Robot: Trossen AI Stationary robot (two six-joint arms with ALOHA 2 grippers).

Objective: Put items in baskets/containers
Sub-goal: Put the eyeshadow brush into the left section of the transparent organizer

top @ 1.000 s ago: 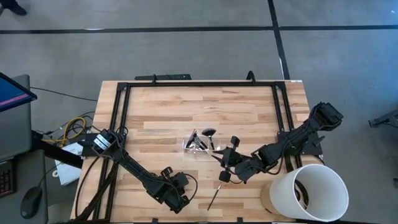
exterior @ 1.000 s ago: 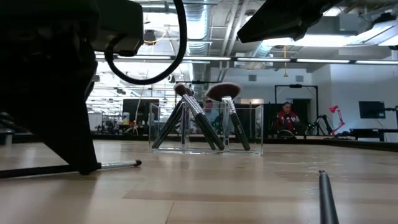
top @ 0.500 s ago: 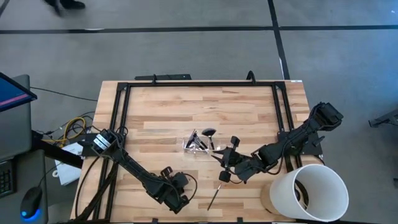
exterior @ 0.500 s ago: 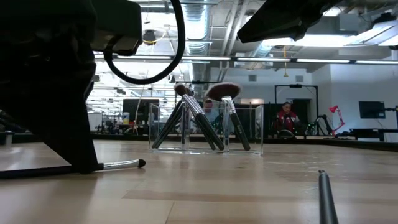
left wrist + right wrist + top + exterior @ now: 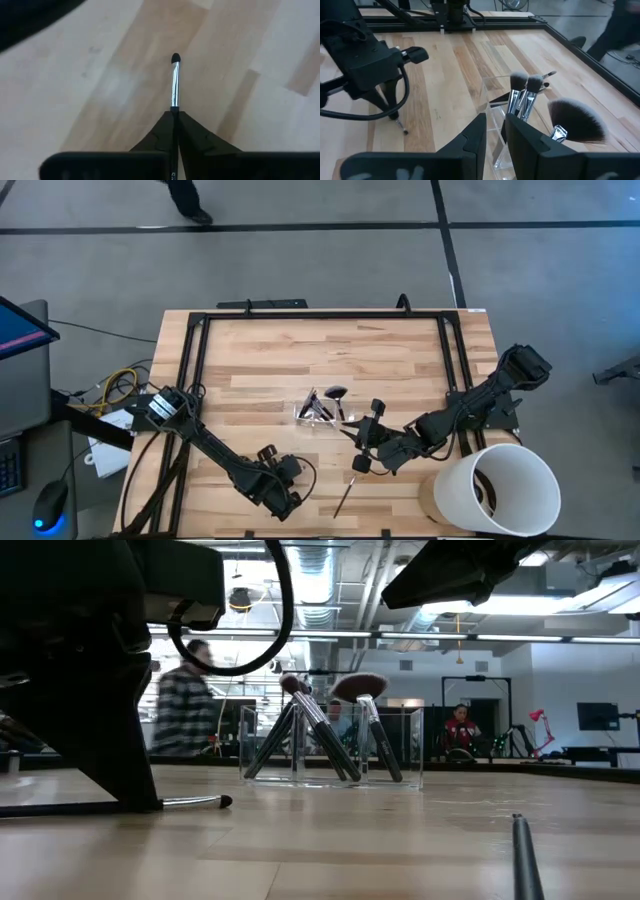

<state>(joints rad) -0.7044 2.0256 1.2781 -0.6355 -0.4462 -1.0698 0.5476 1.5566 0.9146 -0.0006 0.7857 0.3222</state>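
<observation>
My left gripper (image 5: 281, 497) is low over the table's near edge, shut on a thin makeup brush (image 5: 175, 82) with a silver ferrule and a small dark tip. My right gripper (image 5: 495, 131) is open with nothing between its fingers. It hovers just near and right of the clear tray (image 5: 318, 411). Several brushes (image 5: 522, 92) stand slanted in the tray, heads up, leaning on its walls, among them the fan-shaped one (image 5: 576, 120). One more brush (image 5: 343, 498) lies flat on the wood between the arms. My left gripper pinches the brush between its two fingers on the dark handle just behind the ferrule (image 5: 175, 111). The fingers (image 5: 135, 795) slant down from above, and the ferrule and tip (image 5: 200, 803) stick out past them. The brush is about level at the tabletop; whether it rests on the wood, I cannot tell.
A large white bucket (image 5: 495, 486) stands at the near right corner. A black frame (image 5: 320, 315) runs around the table. There is bare wood on the far half and left of the tray. People (image 5: 185, 710) show in the room beyond.
My left gripper has closed on the brush. A person has walked into the background. My right gripper has kept still.
</observation>
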